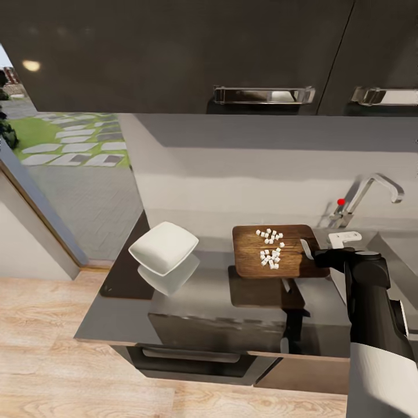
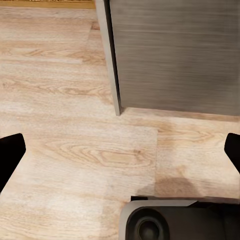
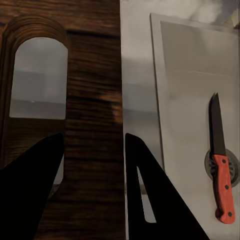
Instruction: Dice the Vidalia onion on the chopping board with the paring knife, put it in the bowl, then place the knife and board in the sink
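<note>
The chopping board (image 1: 255, 261) is held flat above the countertop (image 1: 197, 302) with several small white cubes of diced onion (image 1: 270, 248) on it. My right gripper (image 1: 318, 255) is at its slot-handle end. In the right wrist view my right gripper (image 3: 95, 137) is shut on the board (image 3: 92, 75), on the strip between the slot and the short edge. The paring knife (image 3: 222, 170) lies in the sink (image 3: 190, 75) over the drain. The white bowl (image 1: 164, 247) stands left of the board. My left gripper (image 2: 120, 150) hangs open over the floor.
The tap (image 1: 371, 194) with its red knob (image 1: 341, 202) rises behind the sink (image 1: 400, 249) at the right. Dark wall cabinets (image 1: 174, 52) hang above. An oven front (image 1: 191, 354) sits under the counter. A grey cabinet side (image 2: 175, 55) and my base (image 2: 165, 222) are near the left gripper.
</note>
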